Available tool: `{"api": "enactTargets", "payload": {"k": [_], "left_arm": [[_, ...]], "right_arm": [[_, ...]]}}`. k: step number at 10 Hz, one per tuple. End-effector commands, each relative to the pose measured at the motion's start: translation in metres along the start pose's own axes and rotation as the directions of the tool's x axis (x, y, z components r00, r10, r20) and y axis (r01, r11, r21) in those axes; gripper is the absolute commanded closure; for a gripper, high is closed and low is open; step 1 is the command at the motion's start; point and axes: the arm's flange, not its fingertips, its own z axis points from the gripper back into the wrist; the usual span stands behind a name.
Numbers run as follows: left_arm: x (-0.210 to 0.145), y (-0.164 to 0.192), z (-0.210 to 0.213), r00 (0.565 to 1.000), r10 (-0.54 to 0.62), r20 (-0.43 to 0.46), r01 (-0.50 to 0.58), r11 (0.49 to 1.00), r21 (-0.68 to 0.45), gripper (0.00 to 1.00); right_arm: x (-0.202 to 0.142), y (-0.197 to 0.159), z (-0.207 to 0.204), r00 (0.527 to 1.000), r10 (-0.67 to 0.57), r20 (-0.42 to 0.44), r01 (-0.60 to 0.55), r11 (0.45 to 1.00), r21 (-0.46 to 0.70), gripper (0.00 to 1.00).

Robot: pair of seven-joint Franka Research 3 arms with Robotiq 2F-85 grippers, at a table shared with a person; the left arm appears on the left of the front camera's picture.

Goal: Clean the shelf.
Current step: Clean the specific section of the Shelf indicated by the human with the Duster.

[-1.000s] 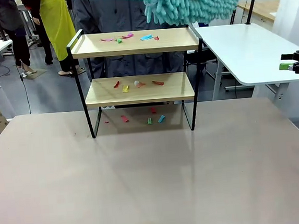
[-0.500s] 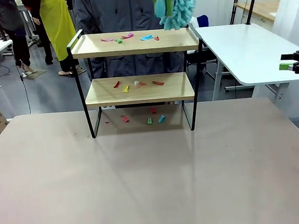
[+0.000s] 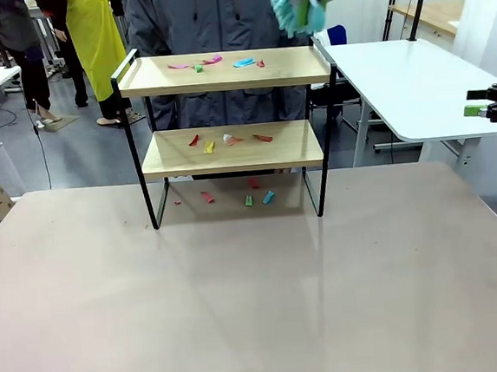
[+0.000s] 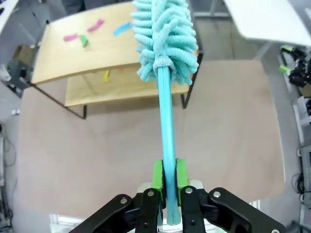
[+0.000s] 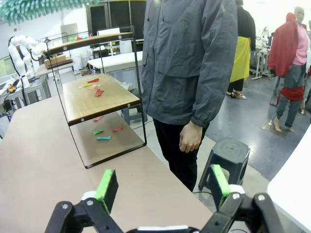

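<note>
The left black two-finger gripper with green pads (image 4: 169,175) is seen clamped on a thin turquoise plastic duster handle (image 4: 166,121), which is pressed from both sides by the pads (image 4: 157,174). In the front view this gripper is held high at the top edge, right of the middle. The right black two-finger gripper with green pads (image 5: 163,187) is held with its jaws spread wide and nothing between them; in the front view it is seen at the right edge, kept level, its fingers pointed toward the picture's left
</note>
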Motion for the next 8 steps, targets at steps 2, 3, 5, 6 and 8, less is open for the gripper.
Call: {"api": "enactTargets", "payload": {"k": [2,3,5,6,8], "left_arm": [[0.009,-0.014,-0.016,1.0,0.012,0.007,-0.012,0.998,-0.057,0.87],[0.009,-0.015,-0.025,1.0,0.012,-0.003,-0.012,0.998,-0.055,0.87],[0.006,-0.015,-0.041,0.999,0.024,-0.029,-0.026,0.999,-0.044,0.87],[0.003,-0.014,-0.052,0.999,0.029,-0.046,-0.03,0.999,-0.031,0.87],[-0.001,-0.012,-0.069,0.995,0.025,-0.092,-0.028,0.999,-0.035,0.87]], "right_arm": [[0.002,0.0,-0.001,1.0,0.003,-0.003,-0.003,1.0,-0.002,0.0],[0.002,0.0,-0.001,1.0,0.003,-0.003,-0.003,1.0,-0.002,0.0],[0.002,0.0,-0.001,1.0,0.003,-0.003,-0.003,1.0,-0.002,0.0],[0.002,0.0,-0.001,1.0,0.003,-0.003,-0.003,1.0,-0.002,0.0],[0.002,0.0,-0.001,1.0,0.003,-0.003,-0.003,1.0,-0.002,0.0]]}}
